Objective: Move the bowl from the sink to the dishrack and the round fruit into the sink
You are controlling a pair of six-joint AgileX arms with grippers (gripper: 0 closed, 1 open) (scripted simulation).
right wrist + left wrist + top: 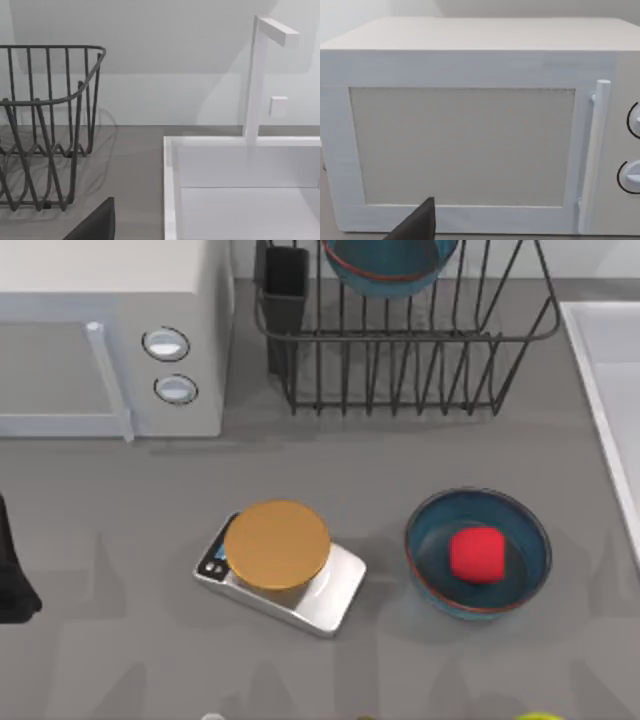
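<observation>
One bowl (385,265) already sits in the dishrack (420,360). The round fruit (476,554) lies inside a second bowl (478,553) on the desk (120,520), just left of the sink (615,390) and in front of the dishrack. The right wrist view looks over the sink's near corner with the dishrack beside it, so I judge the right arm the nearer one to the fruit. The left arm is parked facing the microwave (470,130). I cannot tell whether either arm's jaws are released or clenched.
</observation>
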